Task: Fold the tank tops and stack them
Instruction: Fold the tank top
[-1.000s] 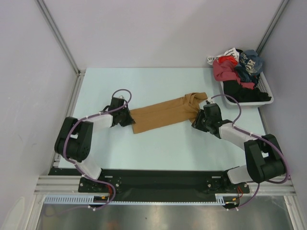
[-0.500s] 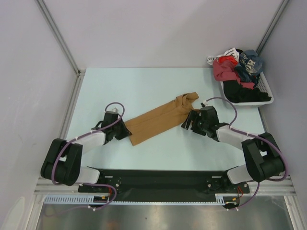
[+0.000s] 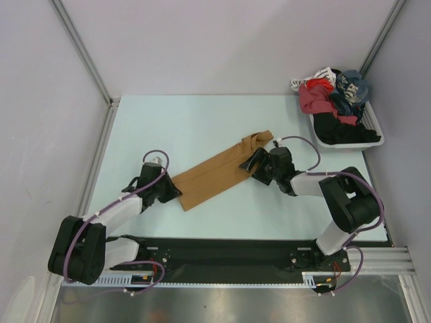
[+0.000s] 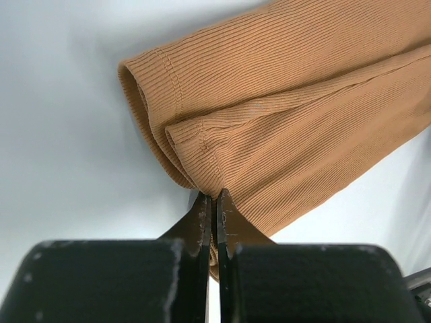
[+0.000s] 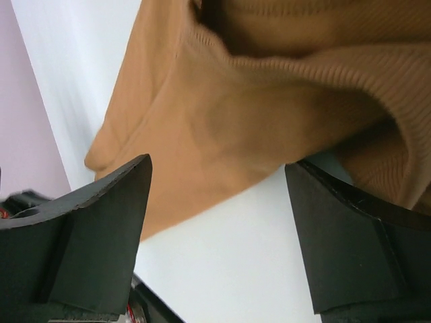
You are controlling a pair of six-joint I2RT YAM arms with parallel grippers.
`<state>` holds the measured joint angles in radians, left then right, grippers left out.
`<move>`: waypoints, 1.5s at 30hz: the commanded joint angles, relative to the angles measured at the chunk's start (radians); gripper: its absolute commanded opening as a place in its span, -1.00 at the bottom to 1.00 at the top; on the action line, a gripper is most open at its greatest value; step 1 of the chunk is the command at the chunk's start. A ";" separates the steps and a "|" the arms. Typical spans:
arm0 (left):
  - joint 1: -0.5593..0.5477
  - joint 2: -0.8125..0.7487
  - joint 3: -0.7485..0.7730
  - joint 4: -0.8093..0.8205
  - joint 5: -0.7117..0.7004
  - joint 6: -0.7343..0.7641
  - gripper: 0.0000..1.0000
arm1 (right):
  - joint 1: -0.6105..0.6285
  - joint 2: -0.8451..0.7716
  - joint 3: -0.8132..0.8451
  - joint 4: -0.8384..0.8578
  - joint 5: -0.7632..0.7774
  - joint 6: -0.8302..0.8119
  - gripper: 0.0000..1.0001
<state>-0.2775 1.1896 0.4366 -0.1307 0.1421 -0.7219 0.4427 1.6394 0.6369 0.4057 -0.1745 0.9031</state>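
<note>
Likely light and limp, the ribbed tan tank top (image 3: 219, 171) wants corner grips: left end effector (image 4: 214, 202) pinches its hem, right end effector (image 5: 217, 168) gapes apart at its straps.

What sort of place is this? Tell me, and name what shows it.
Probably a robotics lab test cell: a table walled by plain panels on aluminium posts, two robot arms bolted at its near edge, and a white basket of mixed clothes.
</note>
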 commanded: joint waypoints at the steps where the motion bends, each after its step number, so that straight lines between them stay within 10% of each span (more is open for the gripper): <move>1: -0.003 -0.070 -0.019 -0.055 -0.024 -0.037 -0.99 | 0.010 0.045 0.041 -0.043 0.150 0.027 0.71; 17: -0.003 -0.111 -0.094 -0.046 0.013 -0.034 -0.99 | -0.212 0.272 0.354 -0.162 0.224 -0.107 0.77; 28: -0.097 -0.163 -0.163 -0.010 -0.001 -0.120 -1.00 | -0.275 0.399 0.578 -0.166 0.053 -0.139 0.37; 32: -0.104 -0.234 -0.188 -0.036 -0.024 -0.136 -1.00 | -0.285 0.401 0.581 -0.150 -0.017 -0.182 0.52; 45: -0.104 -0.226 -0.185 -0.058 -0.050 -0.103 -0.99 | -0.168 0.539 1.081 -0.750 0.165 -0.502 0.82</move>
<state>-0.3759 0.9485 0.2558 -0.1650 0.1162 -0.8379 0.2047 2.1536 1.5879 -0.1150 -0.1429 0.5510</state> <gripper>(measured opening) 0.016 0.907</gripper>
